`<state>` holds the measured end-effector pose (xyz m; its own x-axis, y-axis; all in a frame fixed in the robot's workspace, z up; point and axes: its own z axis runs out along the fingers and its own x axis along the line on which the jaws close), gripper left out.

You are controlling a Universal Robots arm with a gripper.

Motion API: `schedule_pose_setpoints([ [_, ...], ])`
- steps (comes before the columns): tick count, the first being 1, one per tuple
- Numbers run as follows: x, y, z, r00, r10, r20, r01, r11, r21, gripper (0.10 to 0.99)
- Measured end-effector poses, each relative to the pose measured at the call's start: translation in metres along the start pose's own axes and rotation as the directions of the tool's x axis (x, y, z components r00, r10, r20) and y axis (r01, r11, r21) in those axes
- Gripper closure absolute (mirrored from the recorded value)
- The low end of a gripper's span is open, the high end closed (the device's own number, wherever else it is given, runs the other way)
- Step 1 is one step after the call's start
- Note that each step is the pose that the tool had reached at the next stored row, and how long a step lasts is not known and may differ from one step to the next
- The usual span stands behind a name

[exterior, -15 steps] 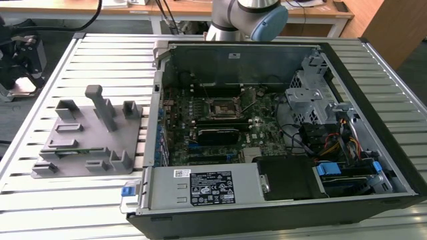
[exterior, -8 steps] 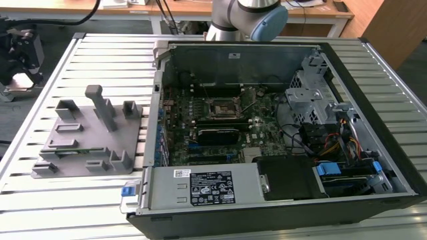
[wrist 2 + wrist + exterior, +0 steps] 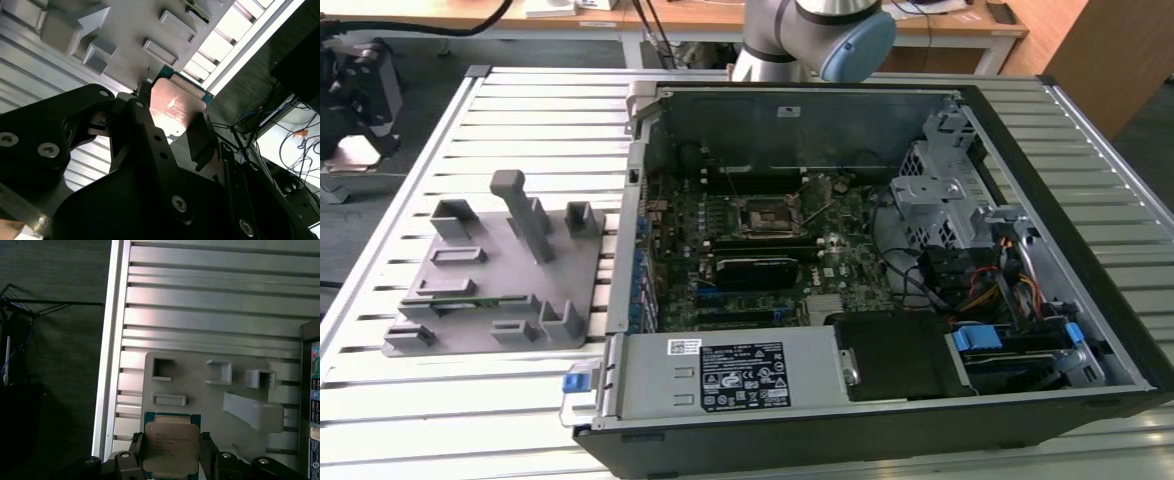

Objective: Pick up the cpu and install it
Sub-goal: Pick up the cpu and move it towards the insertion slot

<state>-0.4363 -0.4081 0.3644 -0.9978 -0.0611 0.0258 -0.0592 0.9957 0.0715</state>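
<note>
Gripper (image 3: 171, 455) sits closest to the lens in both wrist views. Its black fingers (image 3: 136, 452) are clamped on opposite edges of the cpu (image 3: 171, 446), with the silvery lid facing the first wrist camera and a thin green rim around it. Grip looks square, no visible tilt between the pads.

Exterior view, its left to its right:
- grey fixture tray (image 3: 507, 290) on the slatted table (image 3: 520, 100), with a green memory stick (image 3: 454, 297) lying in one of its slots
- open case (image 3: 1121, 330) just beside the tray, motherboard (image 3: 841, 270) flat inside
- socket (image 3: 767, 215) near the board's middle; looks unfilled, can't confirm at this range
- drive cage (image 3: 947, 190) and cable bundle at the far side
- arm (image 3: 821, 30) rises behind the case

Location: first wrist view puts the chip over the tray's edge, and I judge it's lifted clear of its pocket, not resting in it.

Status: pick looks done, chip secured. Install not done, since the chip is over the tray side, well apart from the socket. Transfer, alignment and seating all remain.
</note>
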Motion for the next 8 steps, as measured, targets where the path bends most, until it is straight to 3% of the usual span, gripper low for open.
schedule_pose_setpoints([
  [8,0.0002,0.003,-0.0124,1.0,0.0,0.0011,0.0,1.0,0.0,0.553],
])
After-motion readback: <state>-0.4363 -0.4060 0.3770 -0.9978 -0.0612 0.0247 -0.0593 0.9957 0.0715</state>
